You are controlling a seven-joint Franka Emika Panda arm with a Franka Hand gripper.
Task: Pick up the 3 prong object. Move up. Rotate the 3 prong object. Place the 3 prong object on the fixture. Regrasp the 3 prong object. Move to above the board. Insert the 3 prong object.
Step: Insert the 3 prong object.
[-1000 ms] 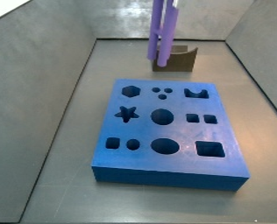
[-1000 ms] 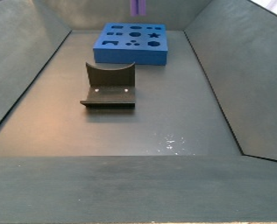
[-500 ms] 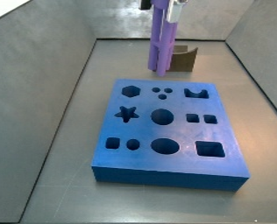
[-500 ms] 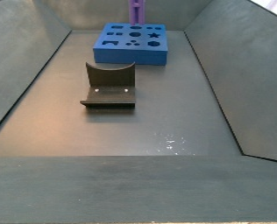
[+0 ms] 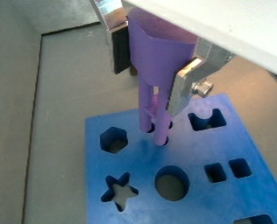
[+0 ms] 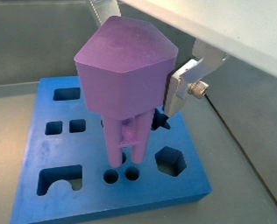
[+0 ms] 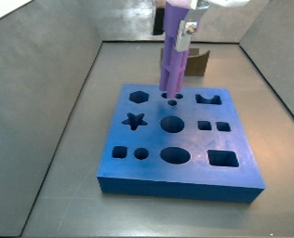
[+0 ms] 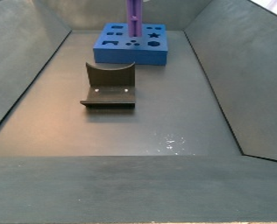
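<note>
Dull grey floor (image 8: 141, 131) enclosed by sloping grey walls (image 8: 18, 52); light glints faintly off it.

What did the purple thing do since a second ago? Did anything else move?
The tool carried the 3 prong object straight down toward the board. Its lower end now hangs at the small round holes near the board's far edge. The tool is still shut on the piece. The board and the fixture did not move.
</note>
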